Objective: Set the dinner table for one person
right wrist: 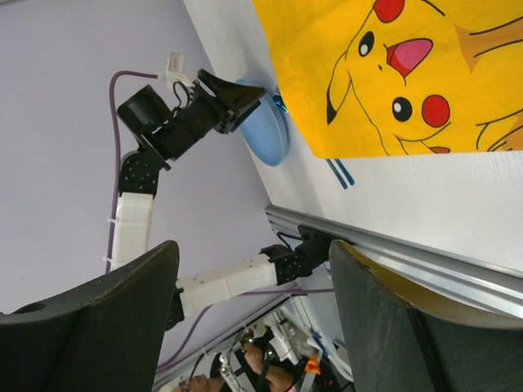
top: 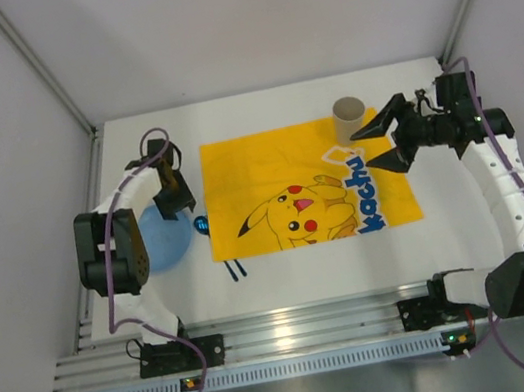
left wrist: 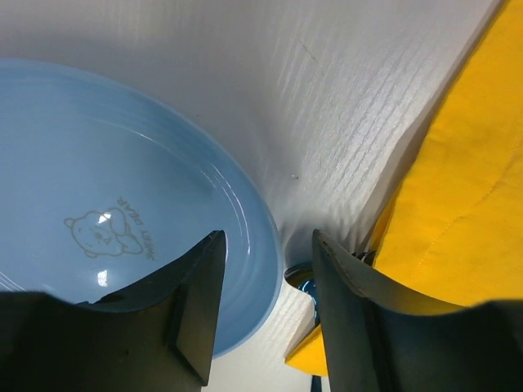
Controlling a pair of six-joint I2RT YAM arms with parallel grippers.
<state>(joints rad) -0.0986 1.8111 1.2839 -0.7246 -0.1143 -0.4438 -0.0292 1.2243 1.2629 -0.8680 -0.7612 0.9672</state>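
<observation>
The dinner table (top: 285,268) is lying beneath both tools: left gripper (left wrist: 268,238), beside the yellow mat (top: 268,170), straddling a blue plate (left wrist: 122,163) rim, unclamped; right gripper (top: 369,150), above the mat, spread wide, empty.

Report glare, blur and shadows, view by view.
Top external: even light, soft shadows, a bright sheen on the rail. Left wrist: small glints on the plate, the left fingers dark and soft-edged. Right wrist: the mat is sharp, the right fingers dark and blurred in the foreground.
</observation>
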